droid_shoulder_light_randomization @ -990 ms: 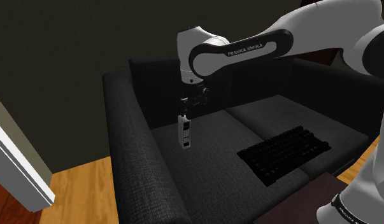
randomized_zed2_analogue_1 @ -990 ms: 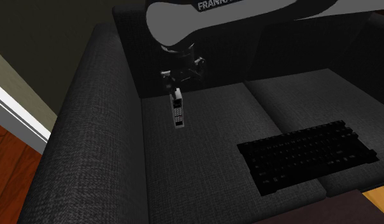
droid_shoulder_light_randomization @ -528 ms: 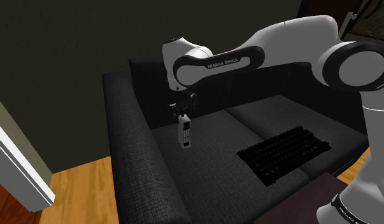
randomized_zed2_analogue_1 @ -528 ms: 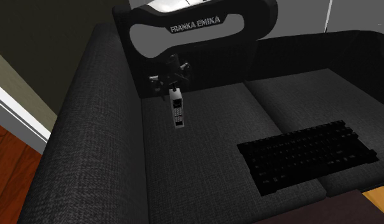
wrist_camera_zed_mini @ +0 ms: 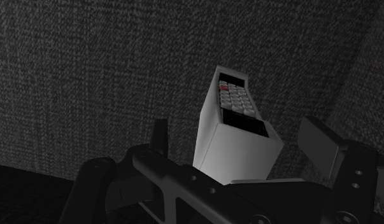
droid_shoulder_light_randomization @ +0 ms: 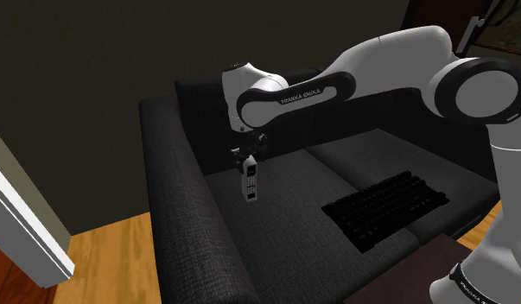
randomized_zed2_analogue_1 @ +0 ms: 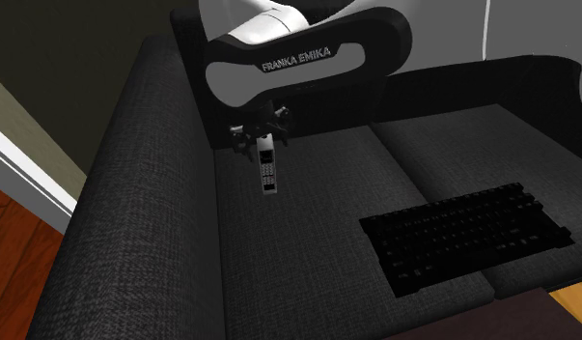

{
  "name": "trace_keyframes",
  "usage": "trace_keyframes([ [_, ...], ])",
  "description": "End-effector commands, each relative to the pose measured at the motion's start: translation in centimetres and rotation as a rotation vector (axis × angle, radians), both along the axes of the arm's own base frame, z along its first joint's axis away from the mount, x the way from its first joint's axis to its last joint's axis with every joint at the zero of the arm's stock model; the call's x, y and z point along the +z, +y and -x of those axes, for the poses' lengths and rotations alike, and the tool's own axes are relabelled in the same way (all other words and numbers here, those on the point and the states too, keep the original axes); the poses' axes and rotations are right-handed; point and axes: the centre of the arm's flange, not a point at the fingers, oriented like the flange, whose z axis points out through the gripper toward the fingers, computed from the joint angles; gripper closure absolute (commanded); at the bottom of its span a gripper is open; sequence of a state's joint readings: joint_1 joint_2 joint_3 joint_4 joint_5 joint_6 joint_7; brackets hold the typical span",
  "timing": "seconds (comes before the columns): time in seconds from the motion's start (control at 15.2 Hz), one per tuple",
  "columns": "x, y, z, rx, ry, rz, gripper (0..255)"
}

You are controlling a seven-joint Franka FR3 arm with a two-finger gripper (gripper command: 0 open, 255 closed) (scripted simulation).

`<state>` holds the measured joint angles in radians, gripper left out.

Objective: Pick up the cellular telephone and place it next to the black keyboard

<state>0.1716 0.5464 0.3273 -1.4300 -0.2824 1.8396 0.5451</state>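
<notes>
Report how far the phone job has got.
Done: the open gripper straddles one end of the cellular telephone. In hand: the grasp; the fingers stand either side without touching it, and it lies on the sofa seat. Left: close, lift, carry it across and set it beside the black keyboard.

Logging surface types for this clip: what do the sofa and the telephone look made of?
Sofa: dark grey woven fabric, by the fine weave grain across seat and arm. Cellular telephone: smooth matte white-grey body, likely plastic, though drawn too plain to be sure; pale keys, one red.
</notes>
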Motion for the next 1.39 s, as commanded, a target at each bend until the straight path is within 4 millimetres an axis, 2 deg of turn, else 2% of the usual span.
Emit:
trace_keyframes([
  [0.0, -0.1, 0.0, 0.0, 0.000, 0.000, 0.000, 0],
  [0.2, -0.1, 0.0, 0.0, 0.000, 0.000, 0.000, 0],
  [0.26, -0.1, 0.0, 0.0, 0.000, 0.000, 0.000, 255],
  [0.86, -0.1, 0.0, 0.0, 0.000, 0.000, 0.000, 255],
  [1.32, 3.6, 0.0, 0.0, 0.000, 0.000, 0.000, 255],
])
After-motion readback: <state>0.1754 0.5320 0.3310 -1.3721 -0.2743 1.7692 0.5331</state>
